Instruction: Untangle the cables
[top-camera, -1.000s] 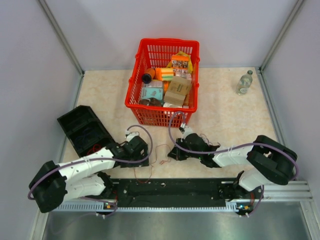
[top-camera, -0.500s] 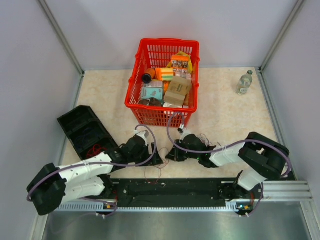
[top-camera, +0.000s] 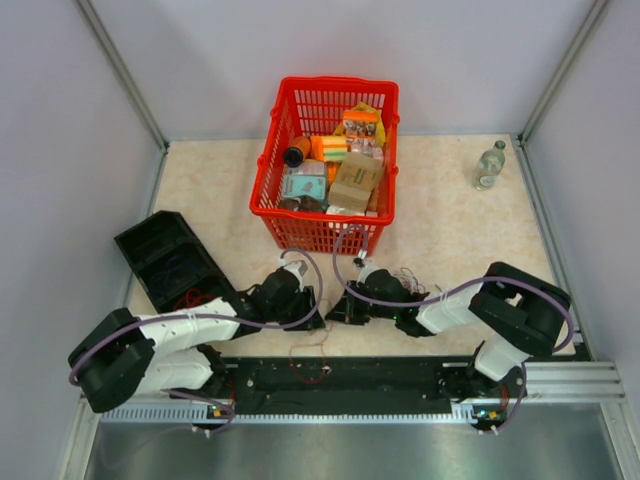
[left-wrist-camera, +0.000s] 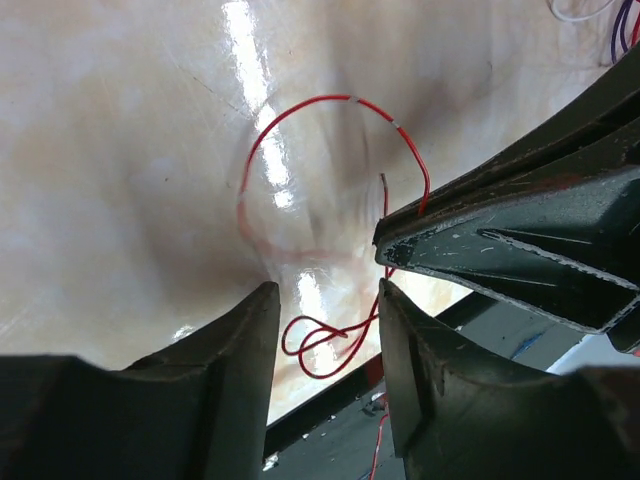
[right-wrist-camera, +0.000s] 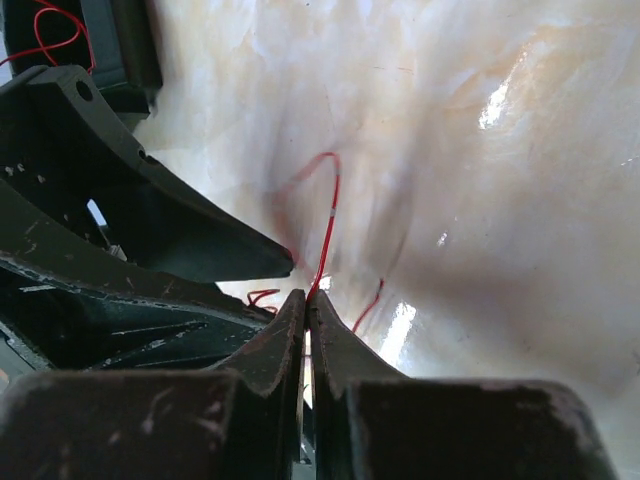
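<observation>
L pincer (left-wrist-camera: 325, 300) apart astride cables (left-wrist-camera: 322, 97), table edge (top-camera: 420, 351) close behind; R pincer (right-wrist-camera: 305, 300) clamped on cables. Red basket (top-camera: 338, 82) beyond: cartons (top-camera: 355, 178).

Left hand (top-camera: 310, 318) has slid right — jaws narrowing — up beside the right hand (top-camera: 337, 311).

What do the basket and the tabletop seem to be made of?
Basket: likely moulded red plastic, judging by its uniform lattice walls. Tabletop: glossy and marble-patterned, with sharp light reflections; stone or laminate, can't tell which.
</observation>
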